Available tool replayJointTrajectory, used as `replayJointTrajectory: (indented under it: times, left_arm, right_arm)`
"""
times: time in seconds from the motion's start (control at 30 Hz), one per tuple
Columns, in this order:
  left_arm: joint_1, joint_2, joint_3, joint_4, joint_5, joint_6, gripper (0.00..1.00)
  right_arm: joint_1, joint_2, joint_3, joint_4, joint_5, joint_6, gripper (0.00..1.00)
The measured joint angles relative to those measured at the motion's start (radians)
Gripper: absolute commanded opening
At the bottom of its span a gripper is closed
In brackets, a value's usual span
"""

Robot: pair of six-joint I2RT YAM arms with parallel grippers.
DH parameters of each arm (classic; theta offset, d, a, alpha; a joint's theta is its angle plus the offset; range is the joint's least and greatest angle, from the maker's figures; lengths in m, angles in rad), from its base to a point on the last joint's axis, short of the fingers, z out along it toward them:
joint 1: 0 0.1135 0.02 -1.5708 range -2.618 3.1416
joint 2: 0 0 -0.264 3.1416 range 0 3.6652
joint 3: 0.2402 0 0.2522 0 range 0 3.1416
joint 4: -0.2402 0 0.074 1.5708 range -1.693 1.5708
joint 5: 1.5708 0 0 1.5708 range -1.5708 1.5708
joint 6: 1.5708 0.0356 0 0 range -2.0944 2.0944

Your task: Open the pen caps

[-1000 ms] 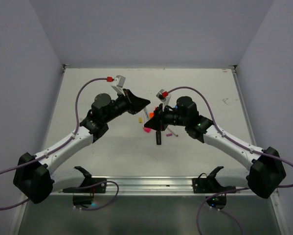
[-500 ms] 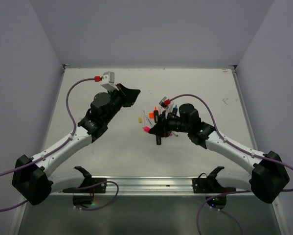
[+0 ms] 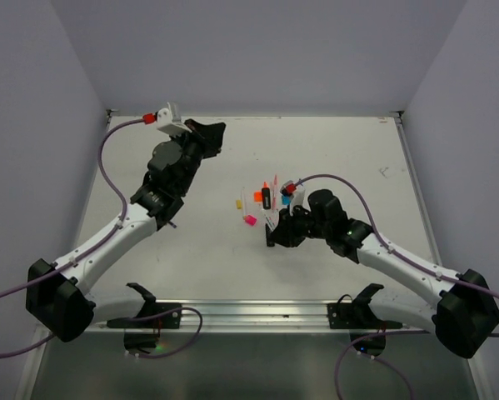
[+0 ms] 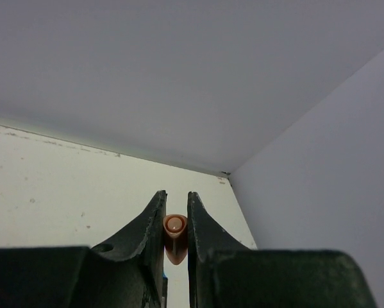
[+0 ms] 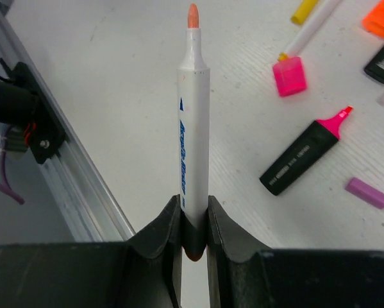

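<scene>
Two grippers hang over the white table (image 3: pixel 191 250). Raised near the far edge, the left gripper (image 4: pixel 176 196) pinches a small orange cap (image 4: pixel 174 232) between its fingers. Low at mid-table, the right gripper (image 5: pixel 193 205) clamps the white pen (image 5: pixel 193 128) by its rear end, orange tip bare. Nearby lie a black highlighter (image 5: pixel 304 157) with a bare pink tip, a pink cap (image 5: pixel 289 76) and a lilac cap (image 5: pixel 367 192), all loose.

White links (image 3: pixel 107 243) and black joints (image 3: pixel 57 304) carry purple cables (image 3: pixel 106 162). The left end effector (image 4: pixel 175 199) and right end effector (image 5: pixel 193 200) are black.
</scene>
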Motion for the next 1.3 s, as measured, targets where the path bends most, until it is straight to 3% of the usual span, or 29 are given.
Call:
replayJointTrajectory:
  times: [0.23,0.53,0.9,1.13,1.3]
  left_arm:
    - [-0.008,0.158,0.043,-0.148,0.248,-0.002,0.0]
    - [-0.097,0.489,0.103,-0.314,0.478,-0.058,0.02]
    - [-0.235,0.779,0.356,-0.347,0.541,-0.133,0.08]
    - [-0.243,0.895,0.402,-0.375,0.546,-0.16,0.13]
    - [-0.243,0.922,0.409,-0.391,0.542,-0.161,0.19]
  right_arm:
    - [-0.068,-0.008,0.001,-0.115,0.189,0.032,0.0]
    - [-0.256,0.127,0.063,-0.234,0.282,0.047,0.0]
    - [-0.347,0.315,0.143,-0.262,0.293,0.029,0.0]
    - [-0.365,0.415,0.173,-0.266,0.293,0.024,0.0]
    - [-0.373,0.467,0.2,-0.268,0.287,0.021,0.06]
